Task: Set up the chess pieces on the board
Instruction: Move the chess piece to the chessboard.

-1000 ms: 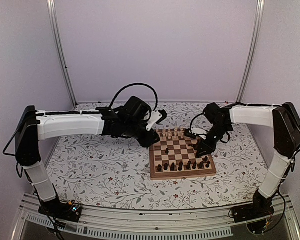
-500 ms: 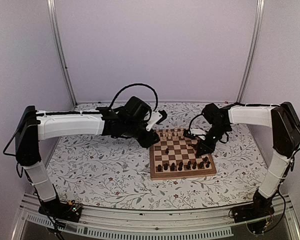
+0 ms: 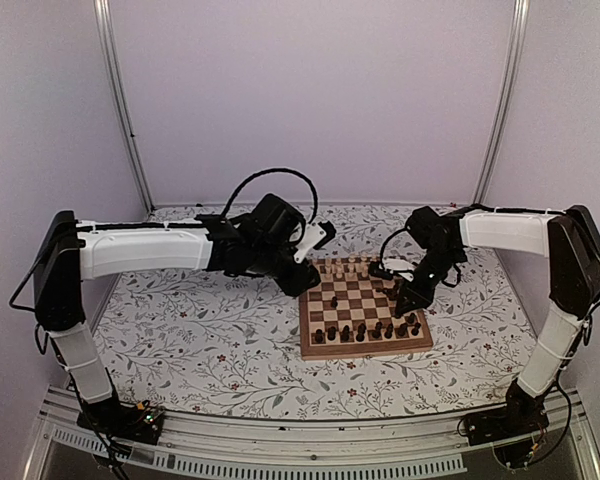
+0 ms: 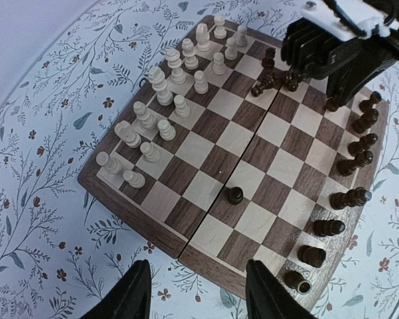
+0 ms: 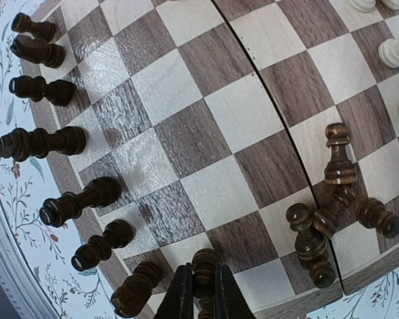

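Two rows of pale pieces (image 4: 180,106) stand along the far edge of the board (image 3: 358,298). One uneven line of dark pieces (image 4: 327,228) runs along the board's near edge. A single dark pawn (image 4: 235,195) stands alone on a mid-board square, toward the board's left side.

Obstruction: several dark figures lie toppled in a heap (image 5: 322,222) by the board's right edge, touching one another, some across square lines.

Right gripper (image 5: 204,289): fingers closed on a dark piece (image 5: 204,261) at the right end of the board's near line. Cannot tell whether this piece rests on the board or hangs just above it. The heap lies just beside this gripper, on its far side; the next piece of the near line is close on its other side.

Left gripper (image 4: 198,266): fingers spread wide, nothing between them, hanging above the board's left edge near the far-left corner, apart from all pieces.

Room: the middle ranks between the pale rows and the dark line are mostly bare squares. Floral cloth (image 3: 210,330) surrounds the board, widest to the board's left. A cable (image 3: 270,175) arches above the left arm, beyond the board's far-left corner.
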